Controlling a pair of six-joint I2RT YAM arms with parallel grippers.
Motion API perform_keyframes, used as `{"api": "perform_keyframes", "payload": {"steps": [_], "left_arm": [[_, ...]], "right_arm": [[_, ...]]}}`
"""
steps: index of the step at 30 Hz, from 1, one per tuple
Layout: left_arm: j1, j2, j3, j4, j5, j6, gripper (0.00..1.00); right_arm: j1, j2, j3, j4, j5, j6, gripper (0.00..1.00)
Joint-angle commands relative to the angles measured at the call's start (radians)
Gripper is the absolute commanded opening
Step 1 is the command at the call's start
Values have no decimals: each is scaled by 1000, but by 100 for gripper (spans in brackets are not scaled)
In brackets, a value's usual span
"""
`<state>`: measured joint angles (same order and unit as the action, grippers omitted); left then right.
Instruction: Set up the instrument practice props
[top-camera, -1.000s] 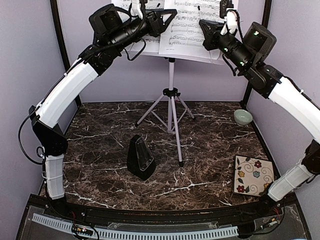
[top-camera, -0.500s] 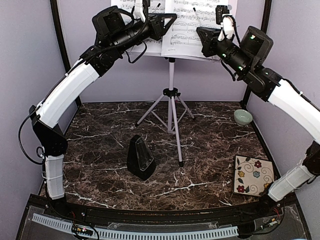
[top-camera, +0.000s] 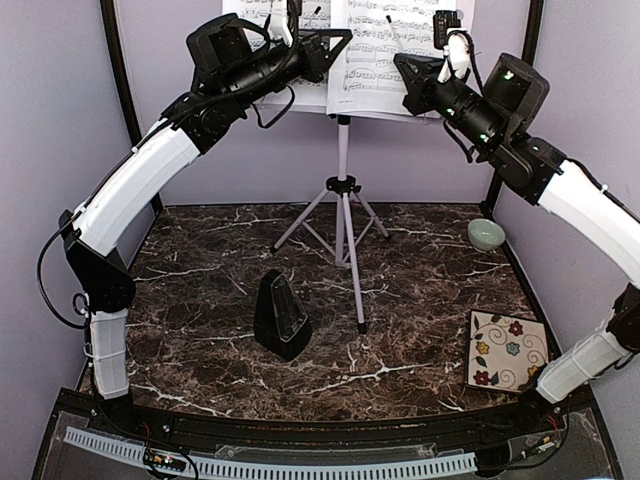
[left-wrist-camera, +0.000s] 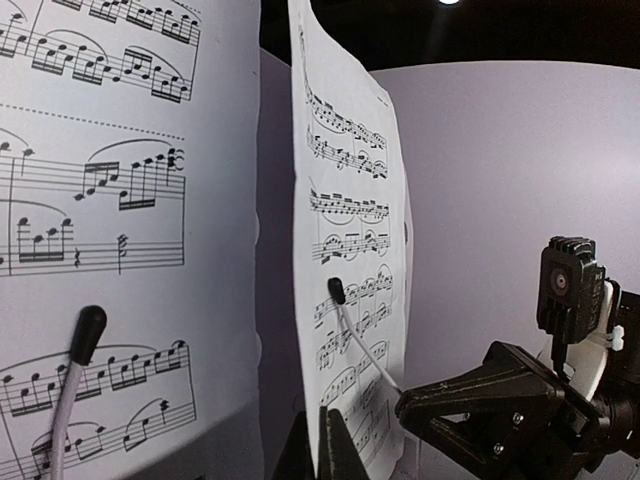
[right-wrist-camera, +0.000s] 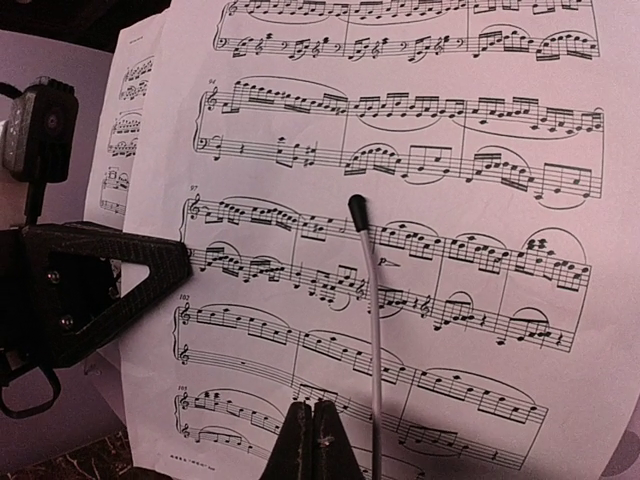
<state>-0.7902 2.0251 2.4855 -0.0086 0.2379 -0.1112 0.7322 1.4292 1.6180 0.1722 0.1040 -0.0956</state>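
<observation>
The bench (top-camera: 430, 290) is a dark brown slab veined with white like marble, boxed in by plain lavender walls (top-camera: 55, 120) with black posts (top-camera: 117, 90) in the back corners. A white slotted strip (top-camera: 270, 467) runs along the near edge.

The music stand (top-camera: 343, 165) is at the back centre, its silver tripod legs spread on the bench. The left-hand sheet (top-camera: 248, 12) and right-hand sheet (top-camera: 380, 50) lean side by side on its desk, high against the back wall. A thin wire page holder (right-wrist-camera: 371, 320) with a black tip lies across the right-hand sheet. The metronome (top-camera: 281, 316) stands upright in front of the tripod, near the middle of the bench.

The left claw (top-camera: 335, 45) is up at the inner edges of the sheets and the right claw (right-wrist-camera: 313, 440) is at the foot of the right-hand sheet. Both are pinched fully together; whether either has paper caught I cannot tell.

A pale green bowl (top-camera: 486, 234) sits by the right wall, and a floral tile (top-camera: 508, 351) lies flat in the near right corner.
</observation>
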Motion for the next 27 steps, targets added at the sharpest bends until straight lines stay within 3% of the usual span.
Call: {"api": "perform_keyframes", "payload": {"steps": [1, 22, 27], "left_arm": [[-6, -32, -4, 43, 7, 13, 0], [-6, 35, 39, 96, 52, 1, 0], [-6, 31, 44, 83, 48, 15, 0]], "right_arm": [[6, -23, -19, 50, -21, -3, 0], [7, -58, -89, 135, -38, -19, 1], [6, -59, -45, 80, -31, -12, 28]]}}
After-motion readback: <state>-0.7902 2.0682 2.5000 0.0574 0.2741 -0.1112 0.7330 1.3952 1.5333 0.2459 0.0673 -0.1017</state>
